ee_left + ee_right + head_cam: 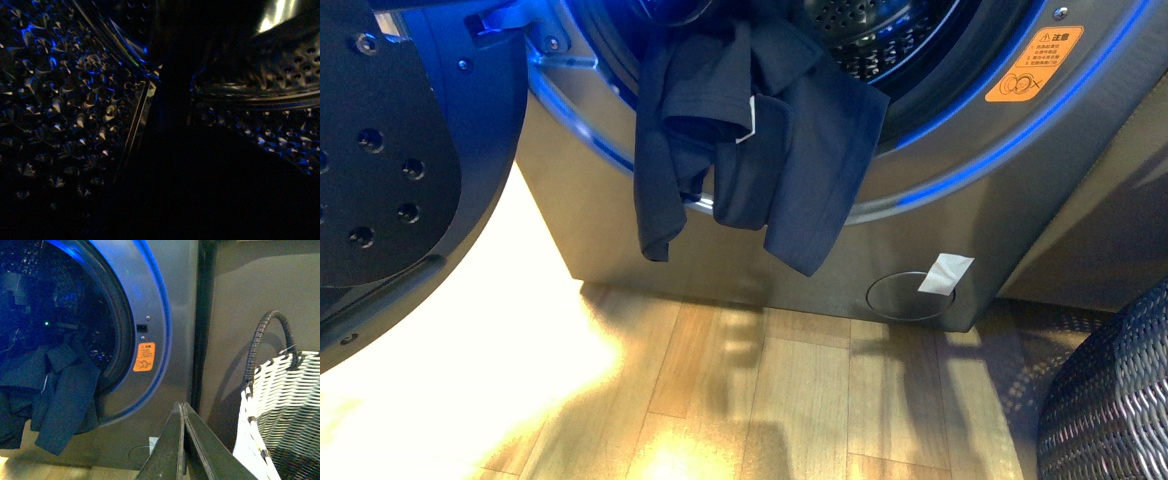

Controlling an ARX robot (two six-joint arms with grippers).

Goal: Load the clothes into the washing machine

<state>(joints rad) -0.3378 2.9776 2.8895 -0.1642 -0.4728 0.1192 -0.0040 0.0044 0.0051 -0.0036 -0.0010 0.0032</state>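
Clothes (800, 150) limp, light — draped over washing machine (960, 210) rim, upper centre; grab hanging bunch; right gripper (183, 410) closed, empty — left unseen

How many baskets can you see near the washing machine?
2, unless both views show one basket. A dark woven basket sits on the floor at the front view's lower right corner. A white woven basket with a dark handle shows beside the washing machine in the right wrist view.
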